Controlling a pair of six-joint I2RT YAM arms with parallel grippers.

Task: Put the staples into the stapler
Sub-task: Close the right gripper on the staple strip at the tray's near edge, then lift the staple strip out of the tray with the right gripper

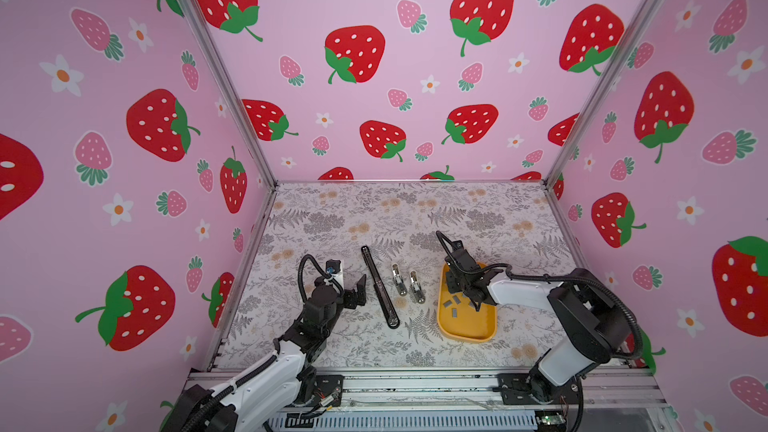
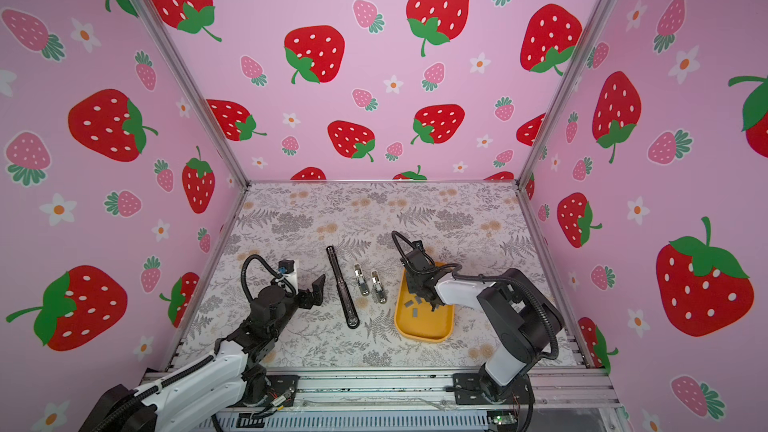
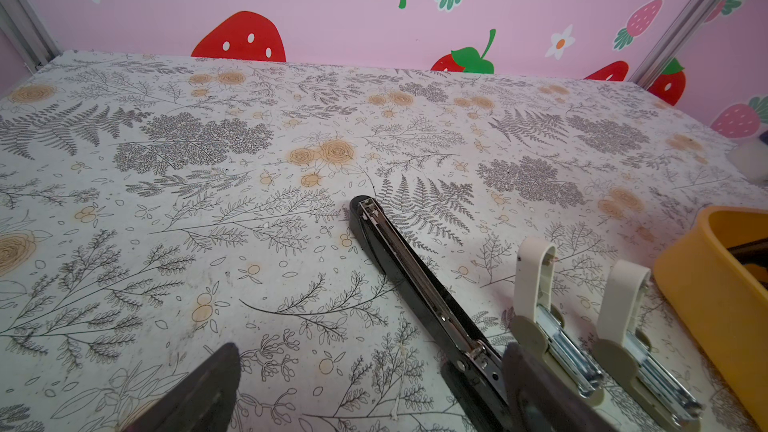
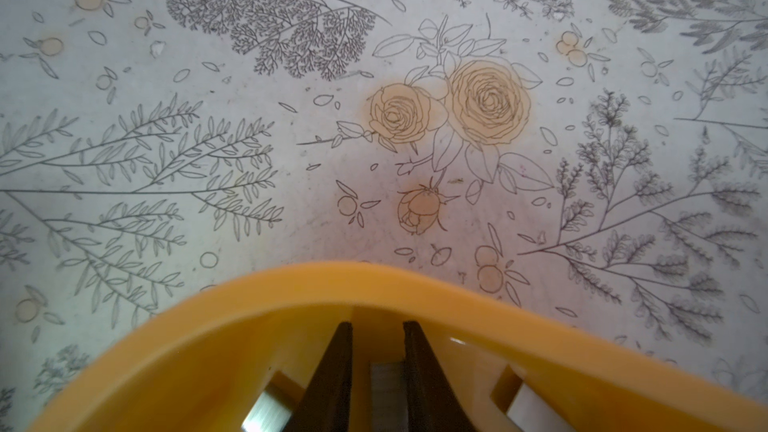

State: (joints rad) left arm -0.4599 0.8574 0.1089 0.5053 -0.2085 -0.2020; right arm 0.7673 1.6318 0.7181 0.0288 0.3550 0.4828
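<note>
— The right pincer (image 4: 377,326) is down in the yellow tray (image 4: 374,280), right of middle in both top views. Its fingers stand close together, with one grey strip (image 4: 386,380) between them.
— Is it pinching the strip?
— I can't tell; the wrist view is blurry there.
— Where are the staples (image 1: 448,304)?
— Loose in the tray's middle.
— And the left pincer (image 1: 358,292)?
— Spread wide, just left of the long black stapler (image 1: 380,286) on the bench (image 1: 332,218). Two small staplers (image 1: 398,280) lie between that one and the tray.
</note>
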